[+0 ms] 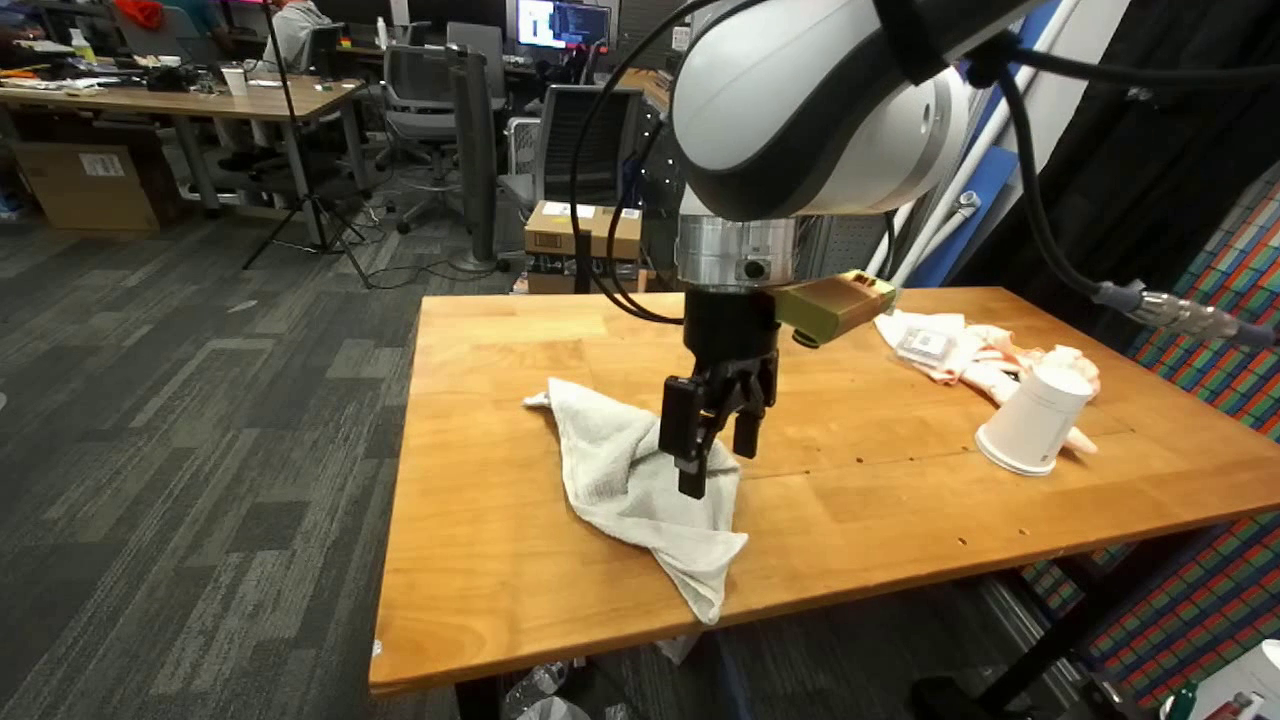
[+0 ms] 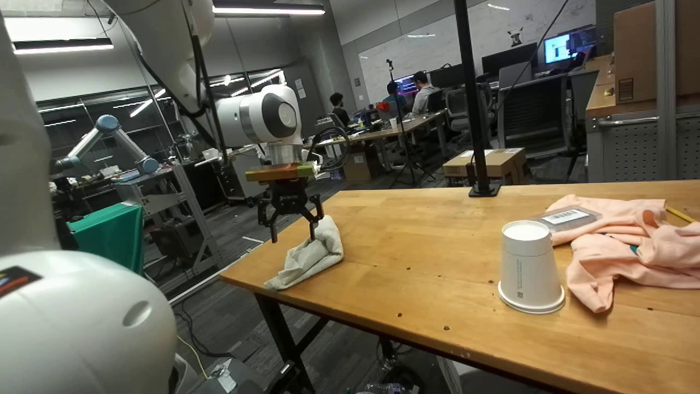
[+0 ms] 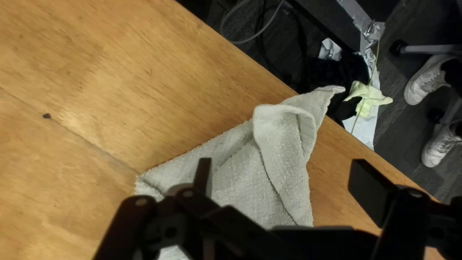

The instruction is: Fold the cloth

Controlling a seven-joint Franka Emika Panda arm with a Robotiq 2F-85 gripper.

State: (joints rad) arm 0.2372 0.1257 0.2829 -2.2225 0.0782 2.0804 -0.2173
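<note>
A pale grey-white towel-like cloth (image 1: pixel 610 475) lies crumpled near the table's edge, with part of it folded over itself. It also shows in an exterior view (image 2: pixel 320 251) and in the wrist view (image 3: pixel 249 184). One narrow corner reaches the table edge and, in the wrist view, sticks out past it. My gripper (image 1: pixel 718 462) points down above the cloth with its fingers wide apart and nothing between them. In the wrist view, one finger of the gripper (image 3: pixel 285 180) is over the cloth and the other is over bare wood. The jaws hide the cloth's lower part there.
The wooden table (image 1: pixel 480 580) ends close to the cloth. An upturned white cup (image 2: pixel 529 268) and a crumpled peach garment (image 2: pixel 651 246) with a clear labelled case (image 2: pixel 569 216) lie at the table's far end from the cloth. A black post (image 2: pixel 473 98) stands at a table edge.
</note>
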